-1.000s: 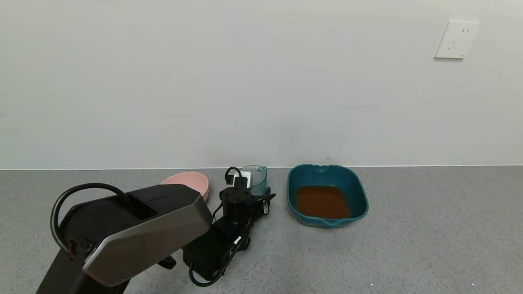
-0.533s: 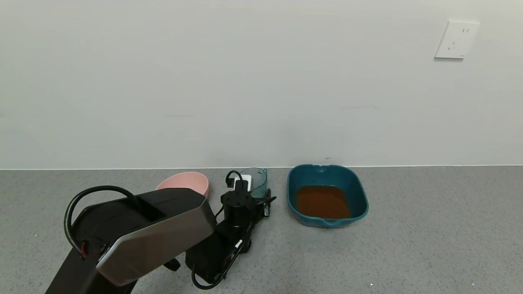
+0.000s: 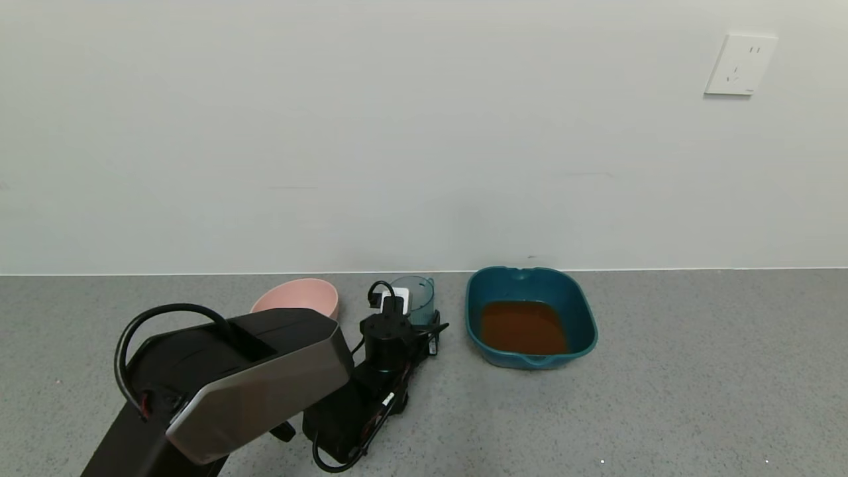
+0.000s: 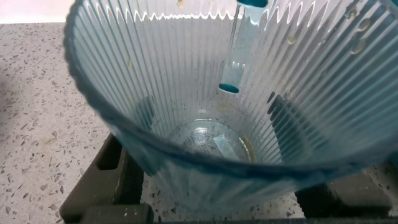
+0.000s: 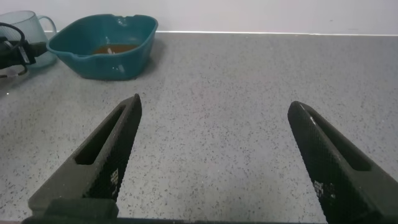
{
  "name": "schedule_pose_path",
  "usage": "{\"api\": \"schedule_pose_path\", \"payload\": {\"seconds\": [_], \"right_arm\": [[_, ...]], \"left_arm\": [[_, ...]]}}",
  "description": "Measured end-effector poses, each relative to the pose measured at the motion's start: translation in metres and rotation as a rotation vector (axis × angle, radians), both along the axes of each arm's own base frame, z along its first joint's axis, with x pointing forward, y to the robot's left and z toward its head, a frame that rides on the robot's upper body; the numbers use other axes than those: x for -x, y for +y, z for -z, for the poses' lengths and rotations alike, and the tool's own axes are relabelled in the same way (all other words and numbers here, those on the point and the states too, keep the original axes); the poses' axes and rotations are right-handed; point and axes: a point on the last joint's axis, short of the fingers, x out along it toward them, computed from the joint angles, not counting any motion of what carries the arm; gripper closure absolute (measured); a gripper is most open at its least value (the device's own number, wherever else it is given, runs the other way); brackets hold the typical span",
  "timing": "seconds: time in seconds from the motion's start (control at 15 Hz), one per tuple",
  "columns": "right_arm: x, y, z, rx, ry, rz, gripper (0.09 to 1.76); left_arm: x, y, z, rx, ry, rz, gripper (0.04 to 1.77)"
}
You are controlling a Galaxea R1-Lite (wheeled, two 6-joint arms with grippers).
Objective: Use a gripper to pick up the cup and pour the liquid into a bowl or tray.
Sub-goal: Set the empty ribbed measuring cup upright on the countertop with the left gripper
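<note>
One speckled grey stone-like counter [image 3: 662, 397] carries three vessels. Largest is the single dark teal dish [image 3: 583, 311], a rounded-square, glossy plastic piece with notched lips, holding one pool of reddish-brown liquid [image 3: 523, 328]. Next is one round, matte pink bowl [image 3: 298, 298], then one small translucent ribbed cup [image 3: 421, 295], upright between bowl and dish and empty inside. The left gripper [image 3: 407, 318] has its jaws around the cup's sides. The right gripper [image 5: 211, 155] hovers well apart, fingers spread wide.
</note>
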Motion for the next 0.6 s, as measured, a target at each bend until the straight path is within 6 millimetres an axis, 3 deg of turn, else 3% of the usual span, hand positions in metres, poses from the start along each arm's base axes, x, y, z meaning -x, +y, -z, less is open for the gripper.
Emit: {"api": "schedule_pose_path", "payload": {"seconds": [0.2, 0.6], "right_arm": [[0.0, 0.0, 0.0, 0.0, 0.0, 0.0, 0.14], [0.0, 0.0, 0.0, -0.001, 0.0, 0.0, 0.14]], "left_arm": [[0.0001, 0.0002, 0.0002, -0.003, 0.0, -0.007, 0.5], [0.0022, 0.0011, 0.002, -0.011, 0.011, -0.004, 0.27]]}}
